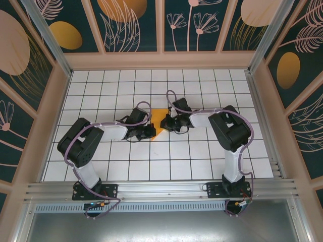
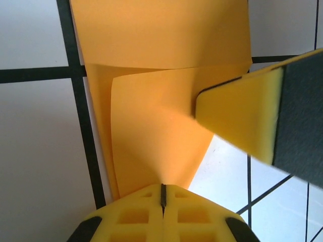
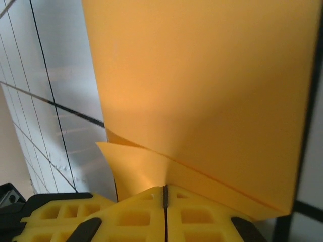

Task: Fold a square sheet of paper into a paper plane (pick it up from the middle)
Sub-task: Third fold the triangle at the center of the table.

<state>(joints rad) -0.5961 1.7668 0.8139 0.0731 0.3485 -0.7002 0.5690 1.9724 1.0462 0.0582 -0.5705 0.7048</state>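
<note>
Left gripper (image 2: 162, 195): jaws fully together, the two yellow fingers meeting along a thin dark seam. The lower edge of the square sheet of paper (image 2: 161, 65) runs into that seam, so the gripper is pinching the sheet. In the left wrist view the sheet fans up and away from the pinch in bright orange. One layer is folded over another, with a crease crossing the sheet above the gripper.

Right gripper (image 3: 165, 195): jaws likewise together on a thin seam, with the fingertips pressing on top of the folded sheet (image 3: 202, 91). From this side the sheet rises as a broad orange panel. A second, lower layer shows beneath it to the left of the fingertips. The sheet is thus clamped by the left gripper only.

One yellow pad (image 2: 237, 118) with a dark backing enters the left wrist view from the right of the sheet. It lies against the sheet's folded layer; it appears to belong to the right gripper.

From the top camera the sheet (image 1: 158, 117) shows as a small orange wedge between the two gripper heads. The left gripper (image 1: 150, 132) is at the sheet's left and near edge, and the right gripper (image 1: 166, 123) is at its right edge, both touching it. How much of the sheet rests on the surface cannot be told.

The table (image 1: 202, 151) under the sheet is white tile with a black grid. Around the sheet on all sides, bare tiles show.
</note>
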